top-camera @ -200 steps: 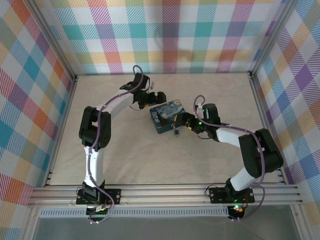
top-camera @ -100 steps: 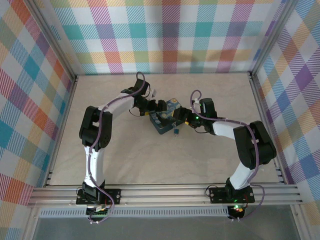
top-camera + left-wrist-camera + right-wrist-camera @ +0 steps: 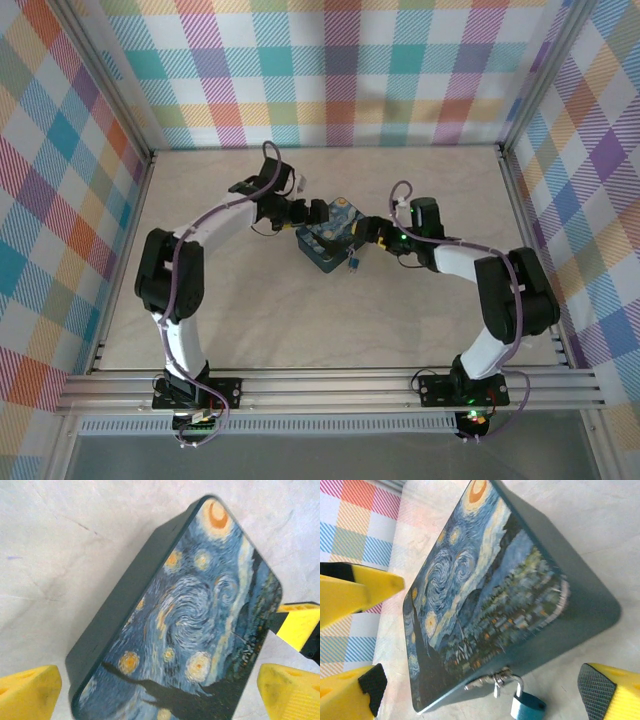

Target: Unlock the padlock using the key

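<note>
Padlock [image 3: 527,706] hangs locked on the hasp at the near side of the box [image 3: 485,590]. Over the last second the left gripper [image 3: 314,213] and right gripper [image 3: 365,231] have stayed near the box's opposite ends, both spread wide and empty. Looks like they're bracing the box first; the lock is untouched.

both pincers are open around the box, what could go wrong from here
The left pincer and right pincer straddle the box from opposite ends; their yellow fingers are close and might collide.
The padlock hangs from the latch near the right pincer, so closing there may knock or trap it.
A one-sided push could twist the box.
</note>
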`<move>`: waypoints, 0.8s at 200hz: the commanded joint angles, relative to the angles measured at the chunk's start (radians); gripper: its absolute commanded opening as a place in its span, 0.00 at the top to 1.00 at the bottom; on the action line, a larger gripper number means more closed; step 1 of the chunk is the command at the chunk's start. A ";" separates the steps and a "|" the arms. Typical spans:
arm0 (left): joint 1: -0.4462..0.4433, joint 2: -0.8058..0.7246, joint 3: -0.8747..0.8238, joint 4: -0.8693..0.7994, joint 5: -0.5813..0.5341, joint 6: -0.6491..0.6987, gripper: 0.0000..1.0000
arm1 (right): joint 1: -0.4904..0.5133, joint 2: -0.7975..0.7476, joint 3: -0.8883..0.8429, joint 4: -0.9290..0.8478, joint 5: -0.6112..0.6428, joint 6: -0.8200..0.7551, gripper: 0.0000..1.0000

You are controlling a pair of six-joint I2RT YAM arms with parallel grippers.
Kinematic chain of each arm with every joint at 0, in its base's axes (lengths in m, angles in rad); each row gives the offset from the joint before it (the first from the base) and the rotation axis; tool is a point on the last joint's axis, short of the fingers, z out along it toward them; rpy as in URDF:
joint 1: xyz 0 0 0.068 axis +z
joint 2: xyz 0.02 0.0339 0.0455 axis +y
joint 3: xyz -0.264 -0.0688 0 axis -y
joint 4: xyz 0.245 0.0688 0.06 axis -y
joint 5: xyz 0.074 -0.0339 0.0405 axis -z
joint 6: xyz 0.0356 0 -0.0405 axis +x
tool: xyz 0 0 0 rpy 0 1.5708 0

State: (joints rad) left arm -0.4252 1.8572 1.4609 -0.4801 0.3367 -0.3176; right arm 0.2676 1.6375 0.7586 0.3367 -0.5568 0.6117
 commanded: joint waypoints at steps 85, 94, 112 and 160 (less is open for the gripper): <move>-0.103 -0.236 -0.159 0.131 0.084 -0.227 0.00 | -0.066 0.053 -0.090 0.183 -0.253 0.014 0.20; -0.115 -0.221 -0.159 0.162 0.097 -0.247 0.00 | -0.063 0.082 -0.081 0.196 -0.265 0.030 0.23; -0.136 -0.178 -0.143 0.193 0.123 -0.274 0.00 | -0.051 0.132 -0.073 0.246 -0.284 0.054 0.28; -0.165 -0.080 -0.122 0.281 0.153 -0.330 0.00 | -0.015 0.197 -0.059 0.286 -0.275 0.065 0.32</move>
State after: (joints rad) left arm -0.5816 1.7485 1.3155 -0.2722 0.4538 -0.5941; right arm 0.2340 1.8194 0.6815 0.5571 -0.8009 0.6693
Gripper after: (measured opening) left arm 0.999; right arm 0.692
